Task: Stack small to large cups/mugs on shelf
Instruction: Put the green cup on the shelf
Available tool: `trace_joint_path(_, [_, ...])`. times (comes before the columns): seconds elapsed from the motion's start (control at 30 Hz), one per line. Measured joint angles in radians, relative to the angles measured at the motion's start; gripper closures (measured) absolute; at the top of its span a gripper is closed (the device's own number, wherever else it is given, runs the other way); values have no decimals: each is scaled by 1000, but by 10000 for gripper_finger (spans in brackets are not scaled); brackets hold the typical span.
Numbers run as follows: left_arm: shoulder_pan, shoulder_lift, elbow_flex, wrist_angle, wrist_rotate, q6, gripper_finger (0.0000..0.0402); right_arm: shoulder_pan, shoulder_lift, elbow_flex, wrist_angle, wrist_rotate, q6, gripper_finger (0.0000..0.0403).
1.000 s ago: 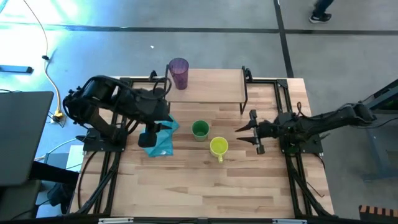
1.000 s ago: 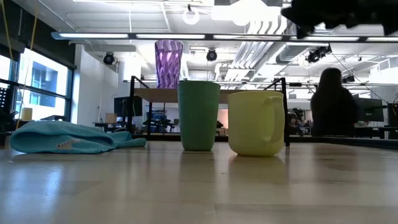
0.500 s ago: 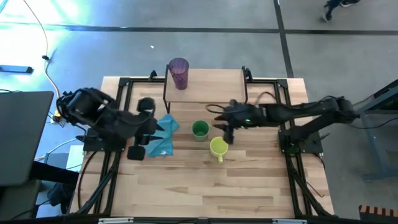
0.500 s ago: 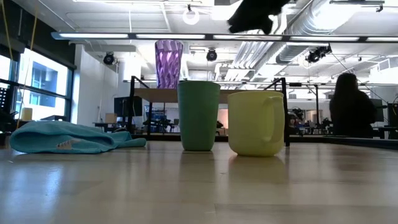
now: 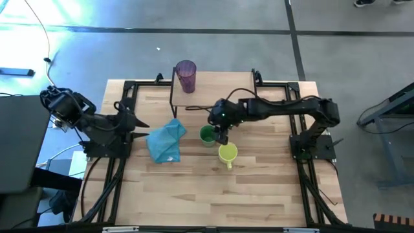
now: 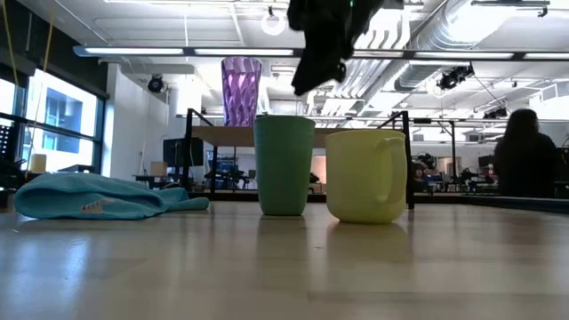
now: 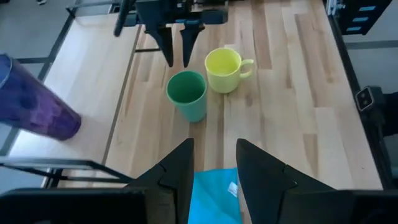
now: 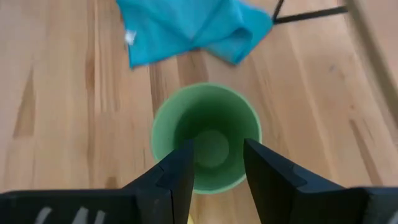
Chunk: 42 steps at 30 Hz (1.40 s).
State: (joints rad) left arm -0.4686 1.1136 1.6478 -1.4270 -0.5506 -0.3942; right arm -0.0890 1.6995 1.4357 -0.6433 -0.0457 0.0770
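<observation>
A purple tumbler [image 5: 186, 76] stands upright on the left end of the shelf [image 5: 220, 89]. A green cup [image 5: 207, 135] and a yellow-green mug [image 5: 227, 153] stand upright on the tabletop in front of the shelf. My right gripper [image 8: 214, 171] is open and hovers just above the green cup [image 8: 205, 137], fingers pointing down over its rim. In the low view the right gripper [image 6: 313, 62] is clear of the cup's top [image 6: 284, 118]. My left gripper [image 7: 214, 168] is open and empty at the table's left side, short of the blue cloth [image 5: 165, 140].
The blue cloth lies crumpled on the table left of the green cup. The mug [image 7: 225, 62] stands close to the green cup's [image 7: 188, 93] right, its handle toward the near edge. A person [image 6: 526, 151] stands in the room behind the table. The table's near half is bare wood.
My right gripper has swung from the table's right side toward the left, past the mug, and tipped down over the green cup. My left gripper has drawn back from over the blue cloth toward the table's left edge. The cups have kept still.
</observation>
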Motion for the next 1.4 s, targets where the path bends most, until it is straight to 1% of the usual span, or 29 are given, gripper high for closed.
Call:
trace_joint_path(0.13, [-3,-81,-100,38,0,-4,293,-28,12,0,-2,-63,-105,275])
trace_joint_path(0.2, [-4,-114,-130,47,-6,-4,293,-36,14,0,10,-72,-158,275])
trace_joint_path(0.3, [-4,-145,-156,50,-11,-4,293,-45,15,-5,53,-89,-220,275])
trace_joint_path(0.4, [-4,-164,-164,51,-16,0,293,-56,15,-10,66,-125,-247,275])
trace_joint_path(0.63, [-4,-194,-164,55,-37,31,293,-91,72,-10,121,-131,-238,275])
trace_joint_path(0.87, [-4,-214,-164,53,-38,39,293,-118,143,-10,141,-131,-235,275])
trace_joint_path(1.2, [-4,-224,-164,50,-45,41,293,-121,154,-10,139,-131,-232,276])
trace_joint_path(1.3, [-4,-223,-164,50,-45,38,293,-121,154,-10,131,-131,-226,291])
trace_joint_path(1.4, [-4,-223,-164,50,-45,31,293,-121,154,-10,121,-131,-212,320])
